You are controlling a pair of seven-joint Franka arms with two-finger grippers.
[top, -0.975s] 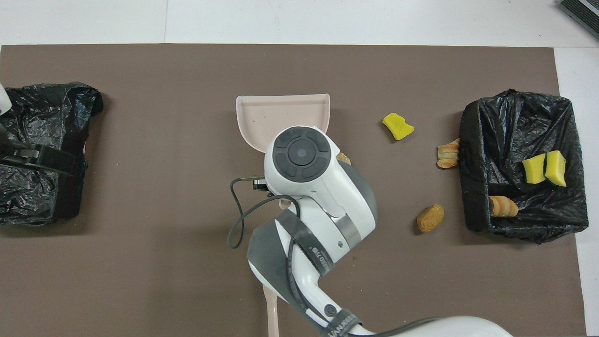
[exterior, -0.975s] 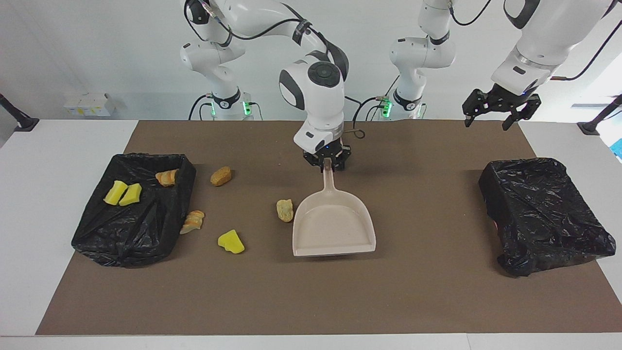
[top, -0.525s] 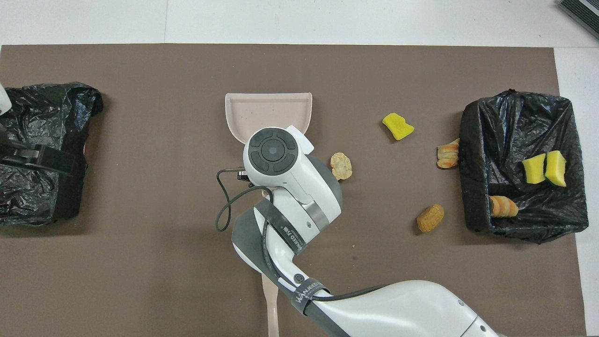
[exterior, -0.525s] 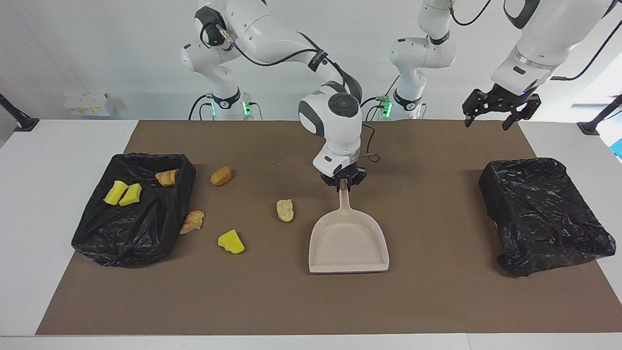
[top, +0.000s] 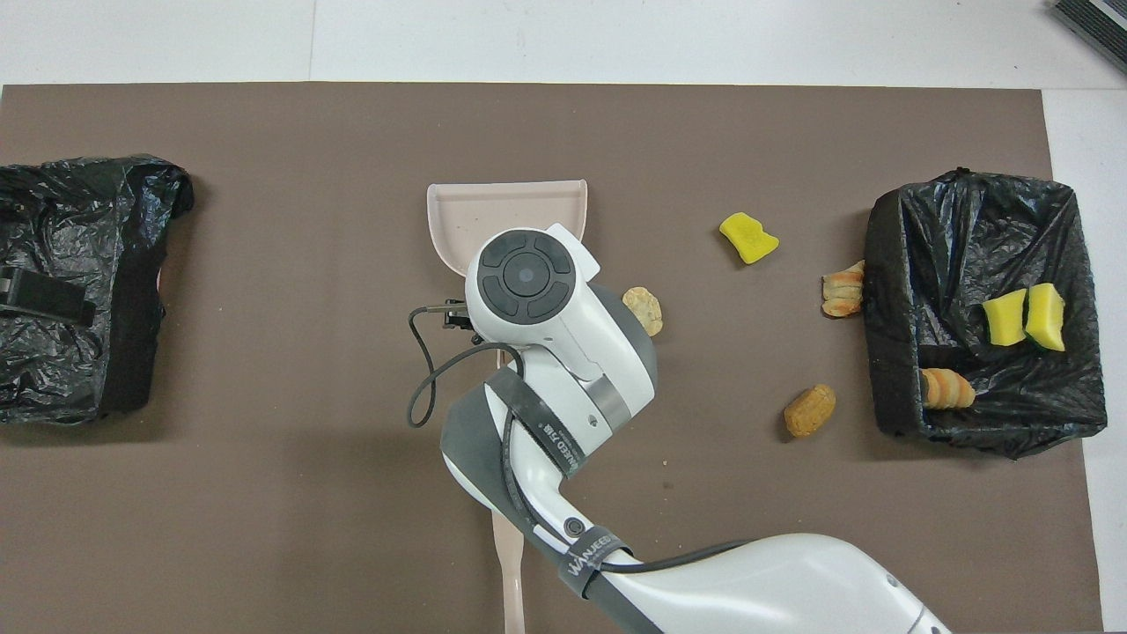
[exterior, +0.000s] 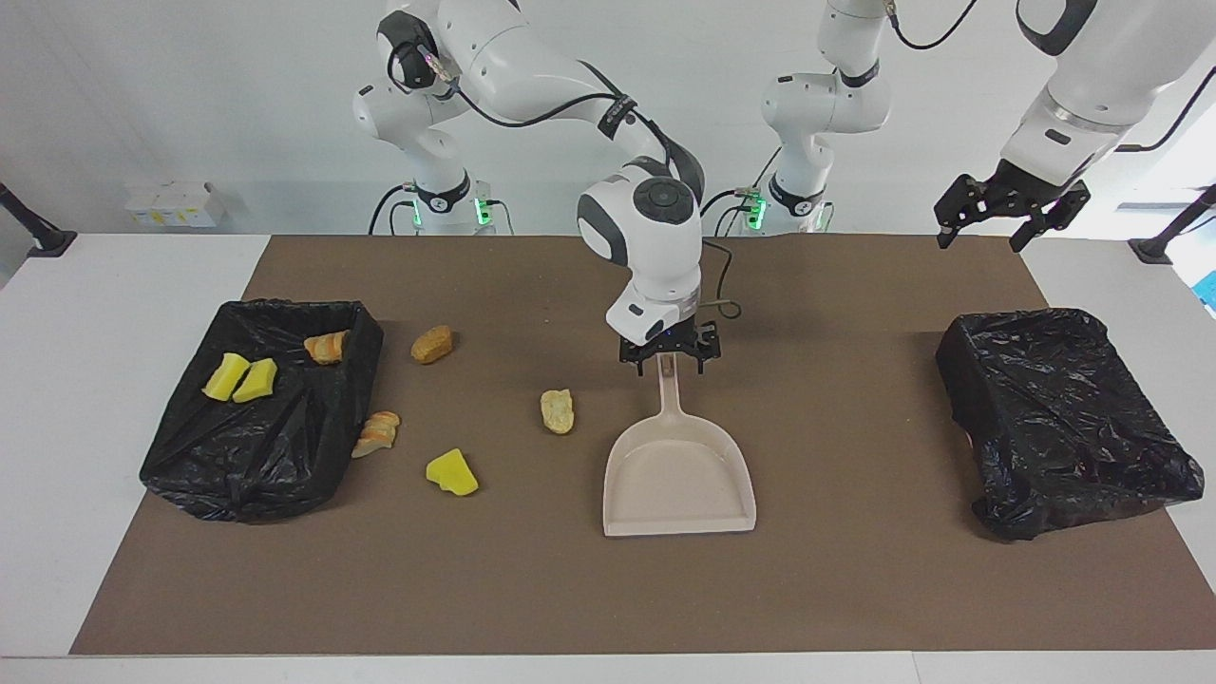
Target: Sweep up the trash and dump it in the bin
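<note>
The beige dustpan (exterior: 679, 484) (top: 506, 207) lies flat mid-table, its handle pointing toward the robots. My right gripper (exterior: 670, 359) stands open astride the handle's end, its fingers spread to either side; in the overhead view the right wrist hides it. Loose trash lies on the mat: a tan lump (exterior: 558, 410) (top: 644, 310) beside the pan, a yellow wedge (exterior: 451, 473) (top: 748, 238), a bread slice (exterior: 377, 432) (top: 843, 289) and a brown lump (exterior: 432, 344) (top: 810, 410). The black-lined bin (exterior: 190, 456) (top: 885, 291) at the right arm's end holds two yellow wedges (exterior: 240, 377) and a bread piece (exterior: 326, 347). My left gripper (exterior: 983, 233) hangs open and raised at its own end.
A second black-lined bin (exterior: 1059, 418) (top: 79, 264) sits at the left arm's end. A beige strip (top: 509, 572) shows on the mat under the right arm, close to the robots. Brown mat lies between the dustpan and the second bin.
The right arm carried the dustpan away from the tan lump toward the left arm's end, then opened its gripper off the handle. The left gripper drifted slightly outward.
</note>
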